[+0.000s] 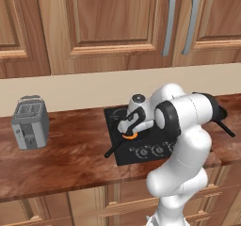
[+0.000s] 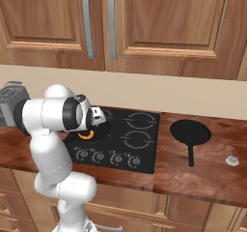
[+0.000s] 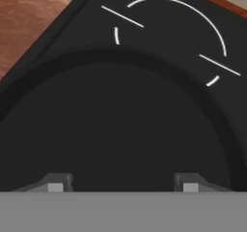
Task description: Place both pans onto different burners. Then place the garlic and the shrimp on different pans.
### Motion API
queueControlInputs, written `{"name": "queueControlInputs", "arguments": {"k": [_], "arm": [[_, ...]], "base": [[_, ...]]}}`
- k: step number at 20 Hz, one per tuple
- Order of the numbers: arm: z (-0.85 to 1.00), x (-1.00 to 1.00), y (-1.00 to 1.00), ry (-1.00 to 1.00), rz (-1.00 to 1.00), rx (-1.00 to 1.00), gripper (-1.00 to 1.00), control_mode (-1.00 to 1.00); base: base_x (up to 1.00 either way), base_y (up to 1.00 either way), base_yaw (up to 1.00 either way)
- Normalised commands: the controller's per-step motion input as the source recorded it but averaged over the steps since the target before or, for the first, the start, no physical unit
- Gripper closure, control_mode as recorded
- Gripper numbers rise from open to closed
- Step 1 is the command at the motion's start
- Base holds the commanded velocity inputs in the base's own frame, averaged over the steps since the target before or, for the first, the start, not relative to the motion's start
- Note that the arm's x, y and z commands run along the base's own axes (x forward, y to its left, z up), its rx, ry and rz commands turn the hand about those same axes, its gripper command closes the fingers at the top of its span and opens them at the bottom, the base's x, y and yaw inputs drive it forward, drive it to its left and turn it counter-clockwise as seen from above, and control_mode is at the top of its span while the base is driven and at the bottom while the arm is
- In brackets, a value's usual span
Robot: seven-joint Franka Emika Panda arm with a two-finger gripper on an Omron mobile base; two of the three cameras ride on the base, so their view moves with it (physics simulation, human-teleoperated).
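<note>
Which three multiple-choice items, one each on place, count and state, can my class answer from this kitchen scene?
1. Where does the food-free matte black frying pan lie?
A. on a burner
B. on the brown wooden counter, right of the flat black glass cooktop
C. inside a cupboard

2. How many small round knobs line the cooktop's front edge?
A. two
B. four
C. six

3. How does the two-finger gripper stand?
A. open
B. shut on a pan handle
C. shut on a knob

Answers:
1 B, since the pan rests on wood beside the glass.
2 B, since the right base view shows four in a row.
3 A, since the hand view shows the tips wide apart with nothing between them.
</note>
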Motion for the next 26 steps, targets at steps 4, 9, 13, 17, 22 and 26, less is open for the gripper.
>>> {"name": "queueControlInputs", "arguments": {"k": [4, 9, 13, 17, 22, 26], "arm": [[0.05, 0.01, 0.0, -0.02, 0.0, 0.04, -1.0, -1.0], [0.08, 0.0, -0.1, -0.03, 0.0, 0.06, -1.0, -1.0], [0.0, 0.0, -0.38, -0.01, 0.0, 0.02, -1.0, -1.0], [0.0, 0.0, -0.46, 0.0, 0.0, 0.0, -1.0, -1.0], [0.0, 0.0, -0.43, 0.0, 0.0, 0.0, -1.0, -1.0], [0.0, 0.0, -0.39, 0.0, -0.05, 0.0, -1.0, -1.0]], "base": [[0.0, 0.0, 0.0], [0.0, 0.0, 0.0], [0.0, 0.0, 0.0], [0.0, 0.0, 0.0], [0.0, 0.0, 0.0], [0.0, 0.0, 0.0]]}}
